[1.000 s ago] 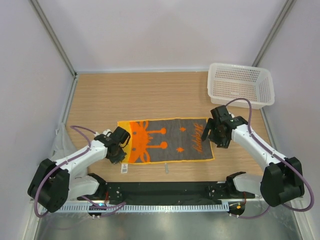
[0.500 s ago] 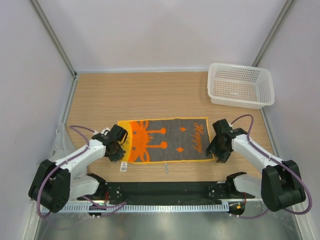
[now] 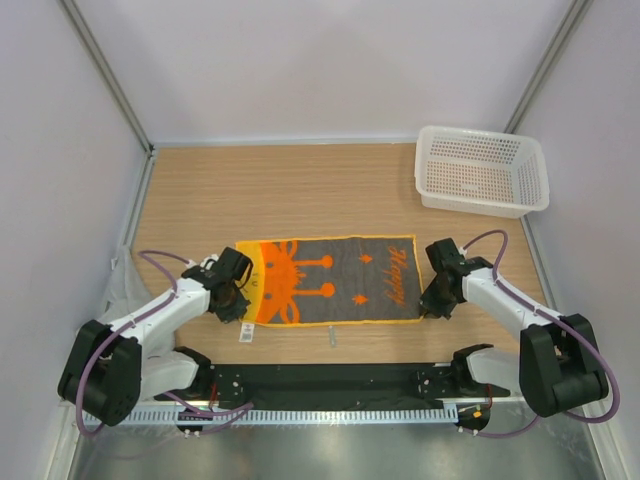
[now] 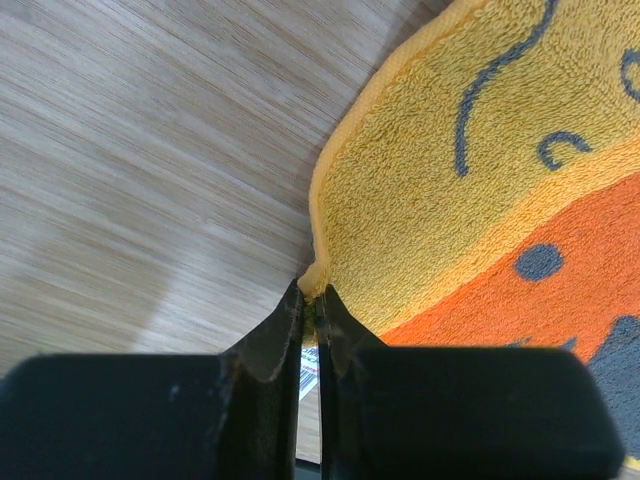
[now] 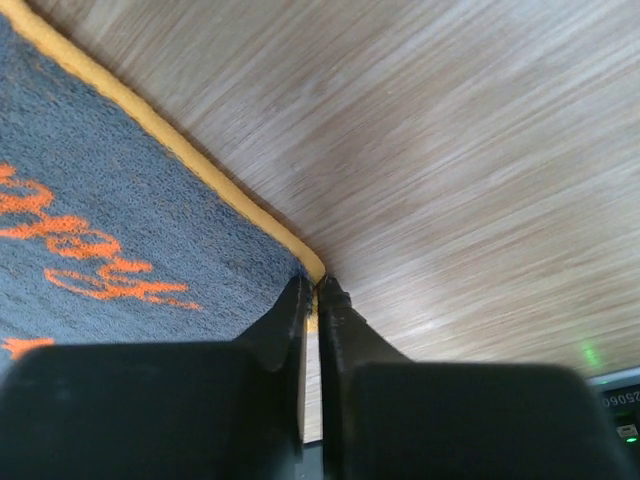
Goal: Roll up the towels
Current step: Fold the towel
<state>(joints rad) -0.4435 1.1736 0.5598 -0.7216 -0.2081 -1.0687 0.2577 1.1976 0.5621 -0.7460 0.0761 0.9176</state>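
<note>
Overhead view bright, evenly lit, sharp, shadows soft. 2 wrist views: fingers (image 4: 268,345) close to lens dark and blurred; bench (image 5: 480,150) grain smeared toward edges, pale glare patch on wood.

White perforated basket (image 3: 482,170) sits at the wooden table's (image 3: 300,190) far right corner.
</note>
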